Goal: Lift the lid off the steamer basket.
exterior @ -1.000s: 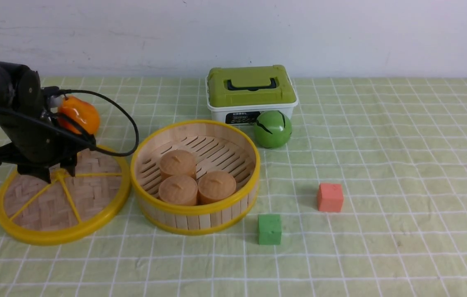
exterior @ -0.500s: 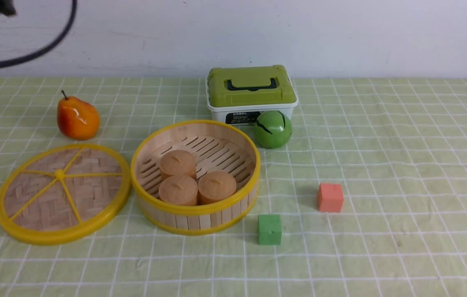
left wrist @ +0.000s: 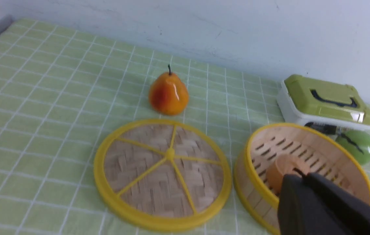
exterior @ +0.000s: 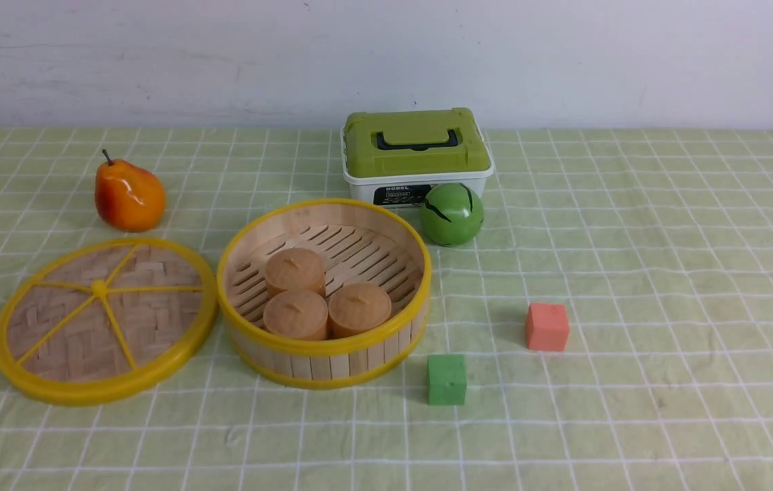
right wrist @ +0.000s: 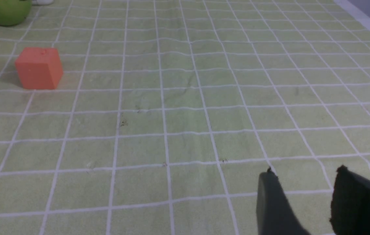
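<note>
The lid (exterior: 103,320) lies flat on the cloth to the left of the steamer basket (exterior: 323,351); it also shows in the left wrist view (left wrist: 162,176). The basket (left wrist: 260,182) stands uncovered and holds three round tan buns (exterior: 325,296). My left gripper (left wrist: 302,178) is out of the front view; in its wrist view it hangs well above the table, its jaws shut together with nothing between them. My right gripper (right wrist: 304,174) is open and empty over bare cloth on the right side, also out of the front view.
An orange pear (exterior: 128,194) sits behind the lid. A white box with a green lid (exterior: 415,153) and a green ball (exterior: 451,213) stand behind the basket. A red cube (exterior: 546,326) and a green cube (exterior: 446,379) lie to the basket's right.
My left arm was over the lid's centre one second ago. It rose away to the upper left and has left the front view. The lid stayed flat on the cloth.
</note>
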